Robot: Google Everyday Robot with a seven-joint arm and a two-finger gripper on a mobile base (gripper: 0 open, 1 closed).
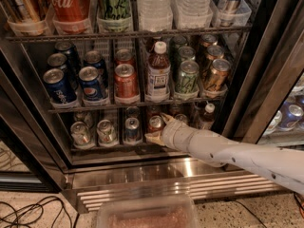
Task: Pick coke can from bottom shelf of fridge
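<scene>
The fridge [33, 141] stands open in front of me, with a steel base grille below. On the bottom shelf [114, 147], the coke can [154, 123] stands upright, red with a silver top, fourth from the left in the front row. My gripper [158, 127] reaches in from the right on a pale grey arm and is at the can. It is open, with one of its fingers [152, 138] low in front of the can and the other above and to its right. The can stands on the rack.
Two silver-topped cans [80, 133] and a blue-and-silver can [132, 128] stand left of the coke can, and a small bottle [206, 116] stands to its right. The rack above holds Pepsi cans [57, 85]. A clear plastic bin [147, 215] lies below, and cables [28, 212] run on the floor.
</scene>
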